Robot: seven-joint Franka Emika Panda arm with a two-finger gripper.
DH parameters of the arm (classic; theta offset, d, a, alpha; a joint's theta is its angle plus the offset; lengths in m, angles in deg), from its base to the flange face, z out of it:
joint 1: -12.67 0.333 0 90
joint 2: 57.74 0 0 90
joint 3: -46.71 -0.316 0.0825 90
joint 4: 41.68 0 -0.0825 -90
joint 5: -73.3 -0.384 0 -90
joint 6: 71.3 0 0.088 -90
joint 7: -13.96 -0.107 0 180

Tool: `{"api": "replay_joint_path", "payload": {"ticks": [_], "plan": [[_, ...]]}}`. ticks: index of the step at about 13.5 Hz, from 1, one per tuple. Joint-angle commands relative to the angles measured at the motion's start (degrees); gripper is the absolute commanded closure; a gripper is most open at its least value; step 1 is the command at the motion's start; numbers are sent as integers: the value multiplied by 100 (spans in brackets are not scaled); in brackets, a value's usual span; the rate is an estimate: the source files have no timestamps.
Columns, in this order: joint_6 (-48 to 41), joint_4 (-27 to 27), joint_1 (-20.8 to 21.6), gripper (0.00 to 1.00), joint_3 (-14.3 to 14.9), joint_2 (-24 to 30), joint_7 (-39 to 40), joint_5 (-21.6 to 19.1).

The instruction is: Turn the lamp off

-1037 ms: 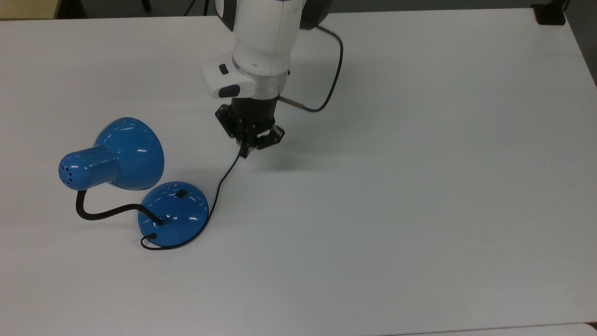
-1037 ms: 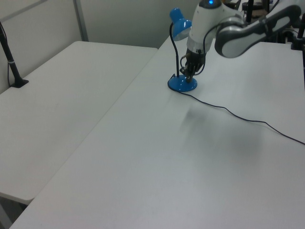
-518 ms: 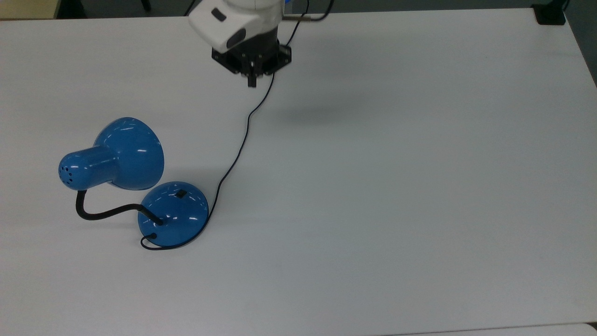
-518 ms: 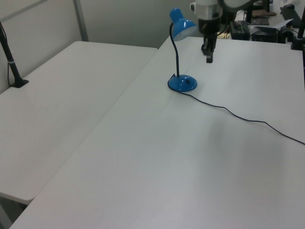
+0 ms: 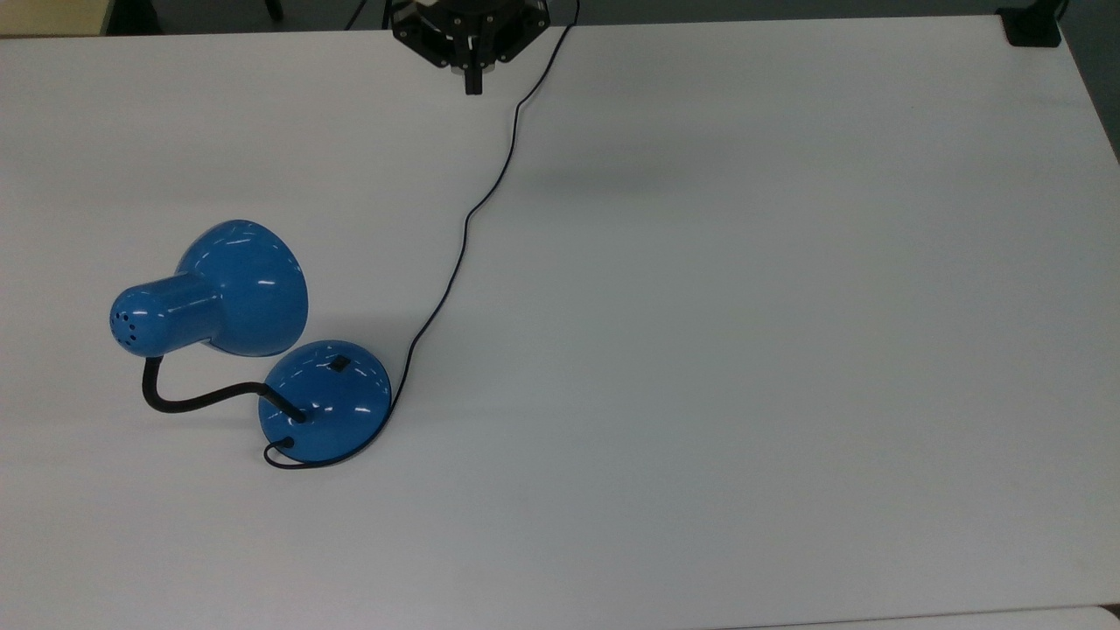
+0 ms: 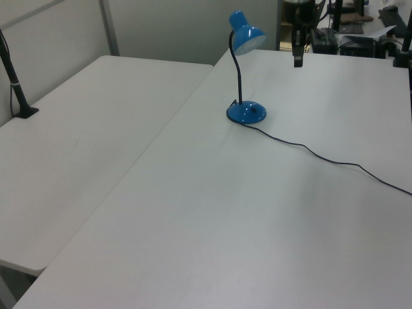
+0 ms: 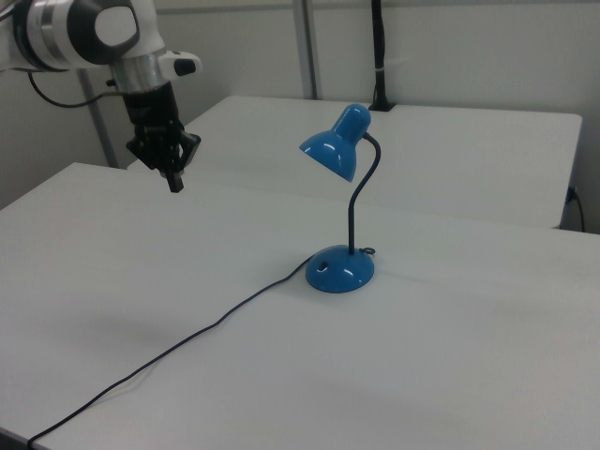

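The blue lamp stands on the white table (image 5: 700,350) at the top view's left, with its shade (image 5: 236,293) over a black bendy neck and its domed base (image 5: 325,401) carrying a small black switch (image 5: 339,363). No glow shows under the shade (image 7: 333,150). A thin black cord (image 5: 455,254) runs from the base toward the top edge. My gripper (image 5: 473,83) hangs high above the table, far from the base (image 7: 339,270), fingers shut with nothing in them. In the left view the gripper (image 6: 298,61) is right of the shade (image 6: 246,37); in the right view the gripper (image 7: 174,183) is at the left.
A second white table (image 6: 77,129) adjoins on the left view's left, with a black post (image 6: 16,84) clamped to it. A black object (image 5: 1032,26) sits at the top view's far right corner. The cord (image 6: 335,161) trails across the table.
My gripper has lifted from just beside the lamp base and drawn back toward the top view's top edge. The lamp and cord have stayed put.
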Motion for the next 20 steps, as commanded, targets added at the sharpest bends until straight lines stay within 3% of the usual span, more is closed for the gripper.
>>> {"api": "replay_joint_path", "payload": {"ticks": [1, 6, 7, 9, 12, 14, 20], "plan": [[-71, 251, 425, 100, 488, 373, -154, -188], [-18, 243, 399, 100, 506, 364, -507, -188], [-10, 216, 390, 96, 498, 338, -507, -188], [-27, 207, 372, 55, 506, 338, -507, -188], [-1, 207, 372, 9, 506, 338, -533, -171], [-1, 216, 372, 0, 506, 347, -533, -153], [8, 172, 329, 0, 524, 347, -542, -170]]}}
